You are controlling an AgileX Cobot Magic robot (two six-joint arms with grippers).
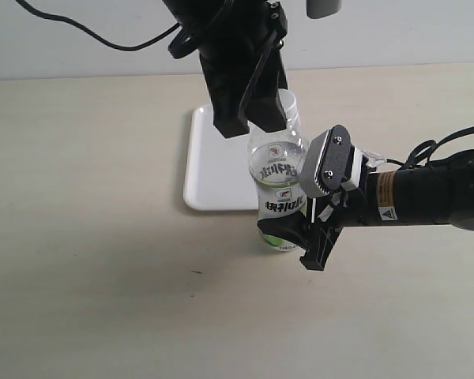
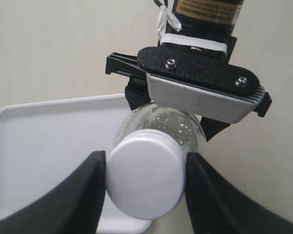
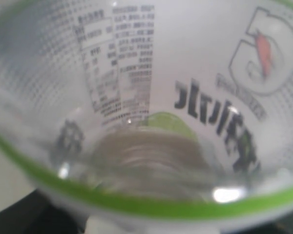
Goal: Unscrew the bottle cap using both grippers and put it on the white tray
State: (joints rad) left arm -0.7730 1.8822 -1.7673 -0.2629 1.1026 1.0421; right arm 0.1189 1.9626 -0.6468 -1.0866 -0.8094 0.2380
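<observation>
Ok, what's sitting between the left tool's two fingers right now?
The bottle cap, still on the bottle: the left wrist view shows the left tool's fingers against its two sides, nothing else between.

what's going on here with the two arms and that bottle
Two robot arms are working on opening a bottle. The right gripper has its fingers clamped on the bottle's body, holding it standing on the table next to the white tray. The left gripper is above it, with its fingers pressed on either side of the white cap. The cap is on the bottle's neck and not yet on the tray.
</observation>
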